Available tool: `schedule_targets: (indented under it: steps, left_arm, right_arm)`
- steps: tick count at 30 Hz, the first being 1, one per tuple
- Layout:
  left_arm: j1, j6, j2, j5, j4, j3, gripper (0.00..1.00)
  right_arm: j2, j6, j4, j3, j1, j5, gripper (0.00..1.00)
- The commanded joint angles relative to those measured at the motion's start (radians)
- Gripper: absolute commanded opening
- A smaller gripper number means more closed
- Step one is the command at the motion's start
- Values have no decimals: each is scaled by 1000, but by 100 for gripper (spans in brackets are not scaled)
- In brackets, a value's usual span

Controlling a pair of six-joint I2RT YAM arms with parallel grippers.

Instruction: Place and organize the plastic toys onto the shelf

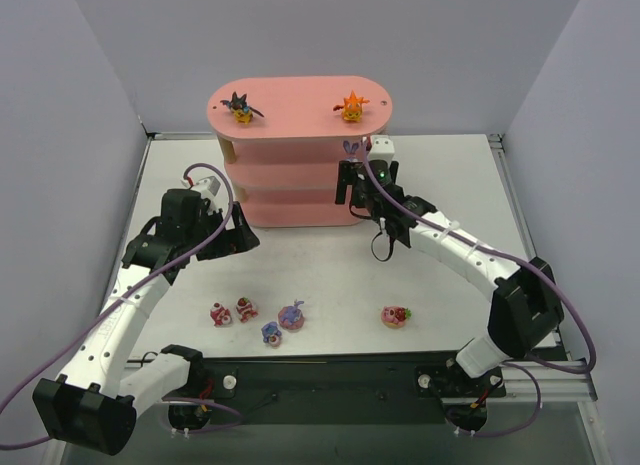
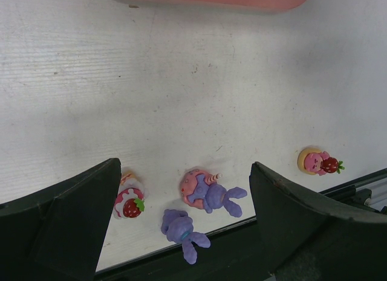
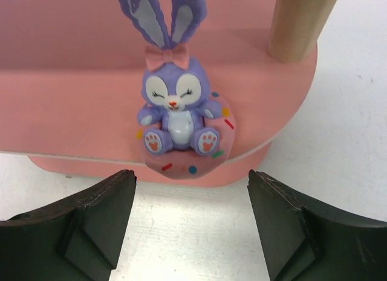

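Bunny (image 3: 178,121) sits at the front edge of a lower board of the pink shelf (image 3: 72,69), apparently just set down by the right fingers (image 3: 190,223) spread clear, while the left fingers (image 2: 181,223) hang wide above the toys (image 2: 208,193) on the desk (image 2: 181,81).

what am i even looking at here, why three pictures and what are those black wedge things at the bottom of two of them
Two robot arms are bolted to a white table. The overhead picture takes in everything; the other two come from cameras on each wrist, and the black wedges are that arm's own fingers. The pink shelf carries a black bat-like toy and an orange toy on top. The right hand, open and holding nothing, faces a purple bunny sitting on a lower board. The left hand, also open and empty, looks down at two more bunnies and red-and-white toys lying on the table.
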State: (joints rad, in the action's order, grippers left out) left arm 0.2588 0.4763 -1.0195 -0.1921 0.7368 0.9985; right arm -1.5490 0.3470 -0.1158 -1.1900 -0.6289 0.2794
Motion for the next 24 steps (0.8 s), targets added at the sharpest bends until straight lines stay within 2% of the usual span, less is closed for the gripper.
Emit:
schedule_targets:
  steps: [1, 9, 14, 20, 24]
  left_arm:
    - [-7, -15, 10, -17, -40, 6, 97]
    - [-10, -16, 27, -15, -34, 8, 97]
    - [-10, -16, 44, -10, -28, 6, 97]
    - [-12, -15, 55, -9, -24, 5, 97]
    - [-13, -11, 59, -7, -19, -3, 97]
  right_arm:
    - [66, 0, -36, 41, -6, -3, 76]
    - [153, -5, -33, 104, -41, -2, 76]
    - [225, -2, 25, 167, -80, -38, 76]
    - [314, -45, 28, 277, -132, -354, 76]
    - [326, -98, -4, 343, -260, -505, 77]
